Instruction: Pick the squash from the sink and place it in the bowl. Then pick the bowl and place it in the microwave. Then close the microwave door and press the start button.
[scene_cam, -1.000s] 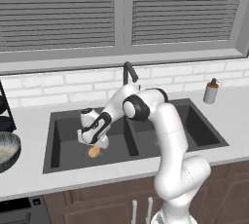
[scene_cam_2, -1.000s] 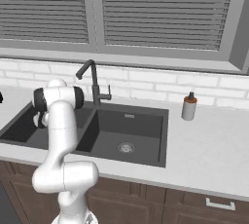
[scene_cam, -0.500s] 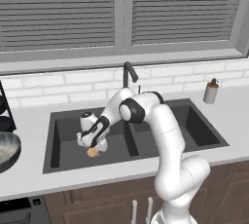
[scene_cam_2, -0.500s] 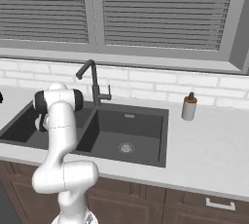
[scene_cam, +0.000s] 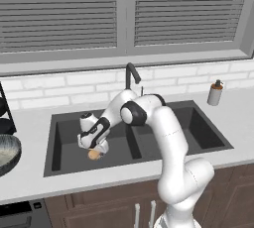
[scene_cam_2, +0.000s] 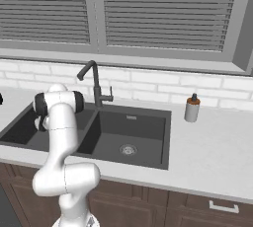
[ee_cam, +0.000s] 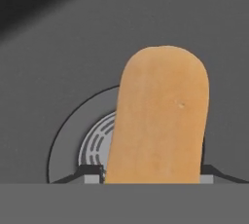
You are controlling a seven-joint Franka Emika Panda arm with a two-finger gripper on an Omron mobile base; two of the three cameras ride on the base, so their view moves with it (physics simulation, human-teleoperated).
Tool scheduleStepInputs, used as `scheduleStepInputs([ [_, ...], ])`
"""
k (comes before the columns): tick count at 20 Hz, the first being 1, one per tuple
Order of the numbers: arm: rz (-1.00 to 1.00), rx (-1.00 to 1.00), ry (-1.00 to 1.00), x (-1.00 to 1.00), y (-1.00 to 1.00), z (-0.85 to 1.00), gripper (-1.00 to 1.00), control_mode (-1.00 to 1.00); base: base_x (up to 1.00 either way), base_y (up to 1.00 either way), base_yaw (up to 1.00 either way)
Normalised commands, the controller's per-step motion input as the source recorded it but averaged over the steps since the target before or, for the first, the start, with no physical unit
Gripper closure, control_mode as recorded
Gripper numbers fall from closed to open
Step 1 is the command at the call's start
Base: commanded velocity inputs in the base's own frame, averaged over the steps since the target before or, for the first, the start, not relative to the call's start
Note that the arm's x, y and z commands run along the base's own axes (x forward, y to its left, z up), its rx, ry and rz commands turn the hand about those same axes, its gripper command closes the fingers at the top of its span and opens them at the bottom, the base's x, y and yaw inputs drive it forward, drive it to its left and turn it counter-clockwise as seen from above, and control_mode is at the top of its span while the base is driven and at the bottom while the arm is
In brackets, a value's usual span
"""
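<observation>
- The squash (scene_cam: 93, 155) lies in the left basin of the sink (scene_cam: 64, 123), over the round drain (ee_cam: 85, 142) in the hand view.
- The fingers (scene_cam: 92, 151) point down into that basin, one on each side of the squash.
- Whether the fingers clamp the squash or stand apart cannot be told.
- The bowl (scene_cam: 7, 153) sits on the table at 9 o'clock from the sink.
</observation>
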Motion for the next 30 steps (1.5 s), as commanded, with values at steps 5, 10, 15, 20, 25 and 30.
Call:
scheduleStepInputs([
  [5, 0.02, 0.00, -0.02, -0.37, 0.00, 0.61, 1.00, -1.00, 0.00, 0.00, 0.00],
  [10, 0.02, 0.00, -0.01, -0.61, -0.12, 1.00, 1.00, -1.00, 0.00, 0.00, 0.00],
  [15, 0.04, 0.00, 0.00, -0.73, -0.27, 1.00, 1.00, -1.00, 0.00, 0.00, 0.00],
  [20, 0.03, 0.00, -0.01, -0.71, -0.32, 1.00, 1.00, -1.00, 0.00, 0.00, 0.00],
  [25, 0.00, 0.01, -0.01, -0.58, -0.39, 1.00, 1.00, -1.00, 0.00, 0.00, 0.00],
  [30, 0.00, 0.02, 0.04, -0.40, -0.66, 1.00, 1.00, -1.00, 0.00, 0.00, 0.00],
])
